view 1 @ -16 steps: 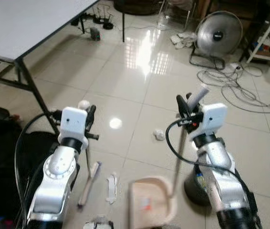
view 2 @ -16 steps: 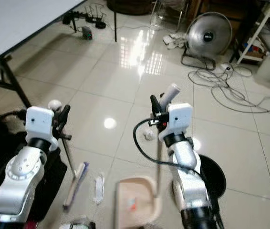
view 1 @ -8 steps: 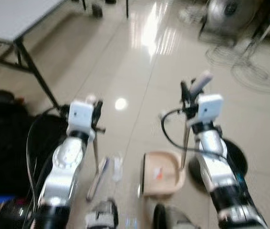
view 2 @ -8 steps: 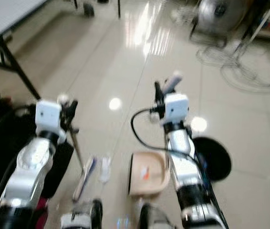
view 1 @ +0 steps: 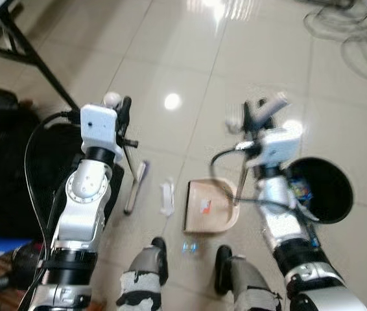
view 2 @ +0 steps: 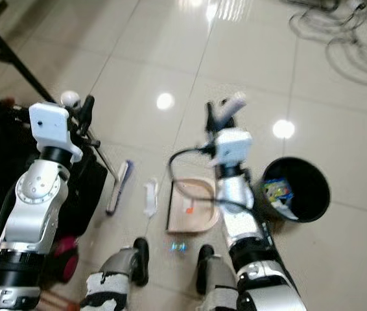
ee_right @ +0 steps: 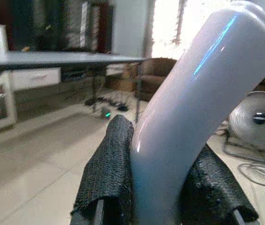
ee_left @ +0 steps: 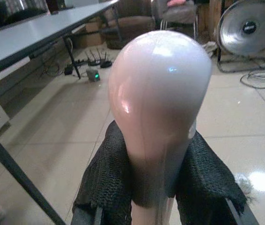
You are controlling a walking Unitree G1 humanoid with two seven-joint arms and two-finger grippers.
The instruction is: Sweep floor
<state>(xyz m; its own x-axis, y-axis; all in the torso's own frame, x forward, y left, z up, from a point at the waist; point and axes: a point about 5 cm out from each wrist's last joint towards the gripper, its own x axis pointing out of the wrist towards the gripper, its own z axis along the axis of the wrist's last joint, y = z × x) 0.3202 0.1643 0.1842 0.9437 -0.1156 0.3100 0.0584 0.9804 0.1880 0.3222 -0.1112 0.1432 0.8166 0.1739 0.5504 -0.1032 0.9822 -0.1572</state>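
Broom (view 1: 134,188) in my left hand (view 1: 124,120), fingers pinched round its handle, head lying on the floor at frame centre-left. Right hand (view 1: 256,120) is clamped on the dustpan handle; the dustpan (view 1: 209,207) sits just right of a white scrap (view 1: 166,196), its mouth facing the broom. I judge a rightward sweep comes next.

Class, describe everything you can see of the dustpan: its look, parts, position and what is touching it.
The dustpan is beige and looks like plastic, a shallow tray with a raised curved back wall and a straight open edge. It sits flat on the tiled floor, just ahead of the robot's feet. A small orange scrap lies inside it. A thin upright pole rises from its back to a pale handle, on which the right end effector is shut. A black bin stands beside it.
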